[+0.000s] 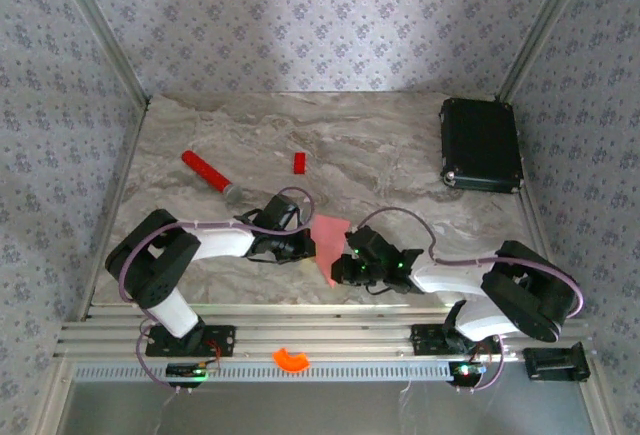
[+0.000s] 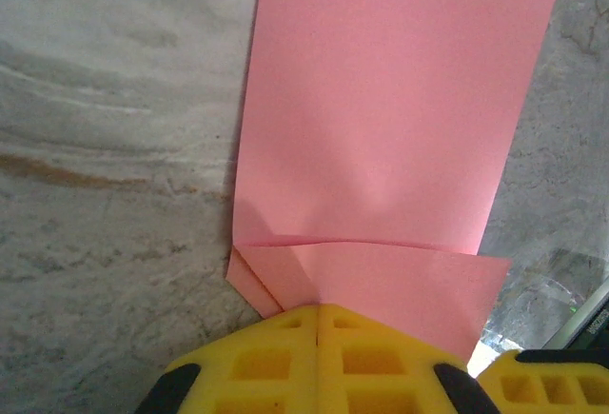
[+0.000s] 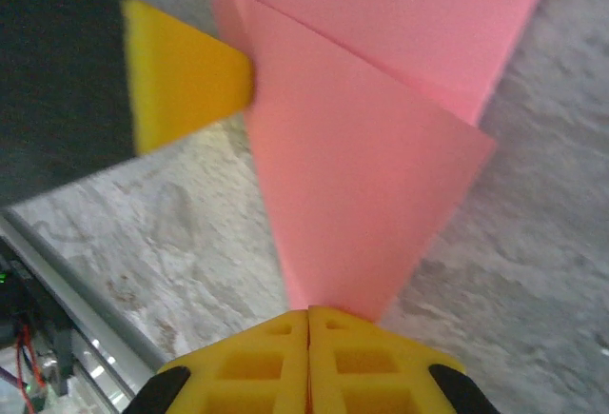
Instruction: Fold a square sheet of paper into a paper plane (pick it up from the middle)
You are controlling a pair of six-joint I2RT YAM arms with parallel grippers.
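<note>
My left gripper (image 2: 317,324) and right gripper (image 3: 307,324) both pinch the folded pink paper (image 2: 381,100); bare table (image 1: 380,135) on either side, paper's tip hidden.

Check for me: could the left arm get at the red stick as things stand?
Probably not yet: the path to the red stick looks open, but the left gripper is shut on the pink paper.

A robotics lab test cell is suggested: a marble-patterned tabletop (image 1: 400,145) is boxed in by wallpapered panels (image 1: 320,15), with robot arms (image 1: 165,265) bolted to slotted aluminium rails (image 1: 330,338).
</note>
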